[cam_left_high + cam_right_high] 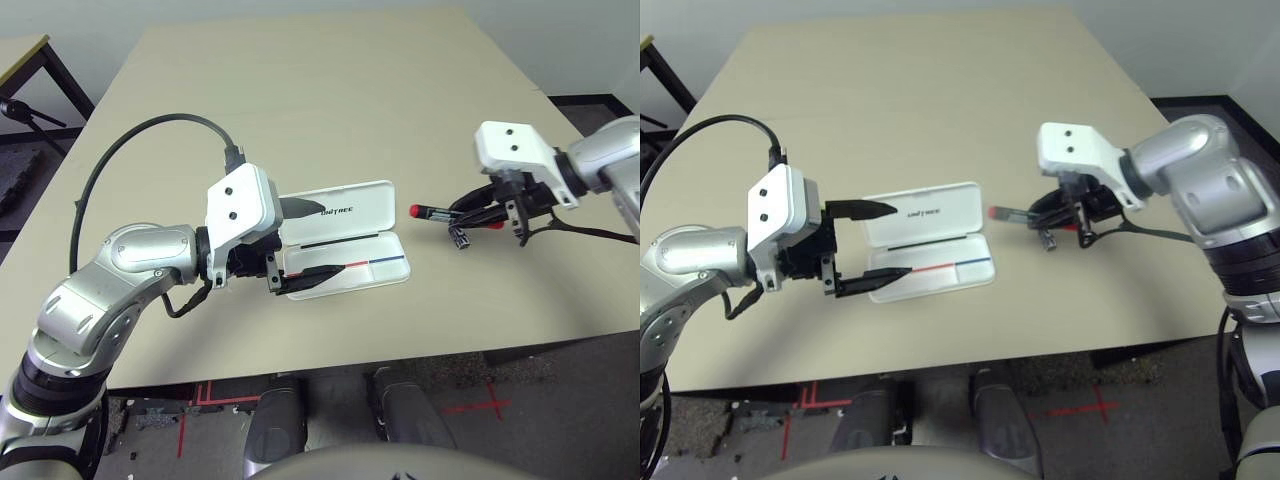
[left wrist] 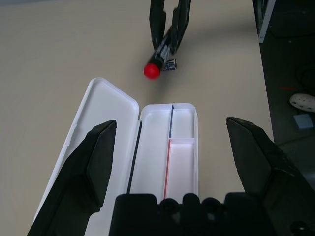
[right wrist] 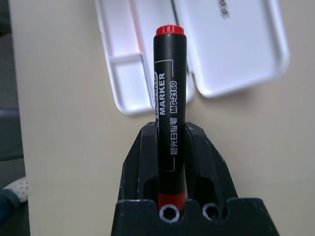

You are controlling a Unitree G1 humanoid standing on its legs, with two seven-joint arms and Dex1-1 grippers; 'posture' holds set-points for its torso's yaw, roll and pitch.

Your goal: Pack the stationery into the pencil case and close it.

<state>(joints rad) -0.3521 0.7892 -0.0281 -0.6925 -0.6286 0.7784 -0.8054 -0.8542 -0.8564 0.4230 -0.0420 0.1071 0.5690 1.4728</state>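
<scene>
The white pencil case (image 1: pixel 345 212) lies open in the middle of the table, lid flat at the back and tray (image 1: pixel 385 266) with its red-and-blue line in front. My left gripper (image 1: pixel 308 243) is open, its fingers straddling the case's left end. Right of the case, my right gripper (image 1: pixel 482 214) is shut on the marker (image 1: pixel 438 212), a black barrel with red ends, held level and low over the table with its tip toward the case. In the right wrist view the marker (image 3: pixel 170 93) sticks out between the fingers. The tiny silver-and-black piece (image 1: pixel 460 239) lies just below the marker. The lime-green highlighter is out of view.
A black cable (image 1: pixel 150 135) loops from my left wrist over the table's left part. A second table with black legs (image 1: pixel 30 65) stands at the far left. The table's front edge (image 1: pixel 400 360) runs close below the case.
</scene>
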